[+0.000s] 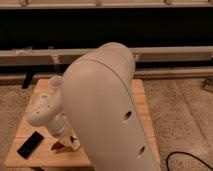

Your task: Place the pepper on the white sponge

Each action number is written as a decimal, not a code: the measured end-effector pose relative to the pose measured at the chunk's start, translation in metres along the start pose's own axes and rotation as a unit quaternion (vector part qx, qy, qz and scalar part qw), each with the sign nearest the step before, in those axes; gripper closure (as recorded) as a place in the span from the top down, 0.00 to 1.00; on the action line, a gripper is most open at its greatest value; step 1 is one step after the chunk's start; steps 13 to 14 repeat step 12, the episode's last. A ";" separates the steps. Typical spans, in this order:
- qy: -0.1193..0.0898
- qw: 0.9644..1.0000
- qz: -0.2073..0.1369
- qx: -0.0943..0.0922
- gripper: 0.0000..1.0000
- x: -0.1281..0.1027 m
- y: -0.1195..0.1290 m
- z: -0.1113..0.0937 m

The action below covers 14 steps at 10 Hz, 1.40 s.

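Observation:
My gripper (66, 141) hangs low over the front left part of the wooden table (142, 107), at the end of the white wrist (44, 111). A small red thing (57, 146), probably the pepper, shows right at the gripper's tip, on or just above the table. I cannot tell whether the gripper holds it. The white sponge is not visible. My big white arm link (107, 110) fills the middle of the view and hides most of the table.
A flat black object (30, 144) lies on the table's front left corner, left of the gripper. A black cable (186, 159) curls on the speckled floor at the lower right. Long pale rails (170, 52) run across the back.

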 end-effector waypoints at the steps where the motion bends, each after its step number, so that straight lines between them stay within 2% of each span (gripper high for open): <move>1: 0.000 1.000 0.000 0.000 0.47 0.000 0.000 0.000; 5: 0.000 1.000 -0.002 0.001 0.49 -0.001 0.000 0.001; 8: 0.000 1.000 -0.003 0.002 0.73 -0.001 0.000 0.001; 11: 0.000 1.000 -0.004 0.003 0.75 -0.002 0.000 0.001; 12: -0.001 1.000 -0.005 0.002 0.79 -0.002 0.000 0.001; 14: -0.001 1.000 -0.005 0.002 0.79 -0.002 0.000 0.001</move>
